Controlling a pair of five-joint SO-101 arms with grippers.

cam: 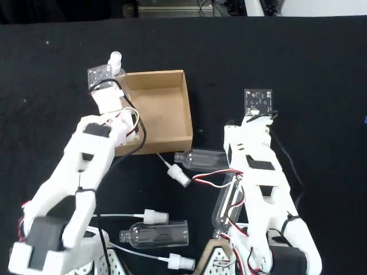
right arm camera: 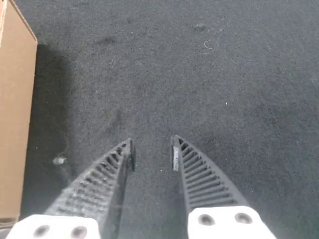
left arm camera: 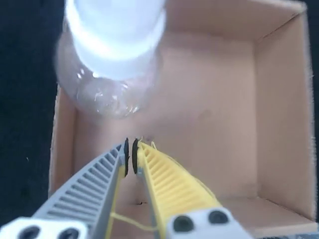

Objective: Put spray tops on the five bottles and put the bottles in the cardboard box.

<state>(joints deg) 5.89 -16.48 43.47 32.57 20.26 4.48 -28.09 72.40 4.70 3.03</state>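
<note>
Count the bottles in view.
4: capped bottle at the cardboard box's far corner; three bottles lying: beside the box, under the right arm, near the left arm's base. Others may be hidden.

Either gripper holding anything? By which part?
Nothing is held. The left gripper is shut empty over the cardboard box, apart from the capped bottle at its corner; the right gripper is open above the bare mat.

The cardboard box (cam: 166, 114) is matt brown paperboard, smooth on its inner walls. The table cover (right arm camera: 224, 74) is black cloth, matt and faintly fuzzy. The bottles (cam: 155, 234) are clear glossy plastic, their spray tops (cam: 182, 177) smooth white plastic. The left gripper (left arm camera: 130, 154) is ribbed grey and yellow plastic, the right gripper (right arm camera: 152, 149) ribbed dark plastic
</note>
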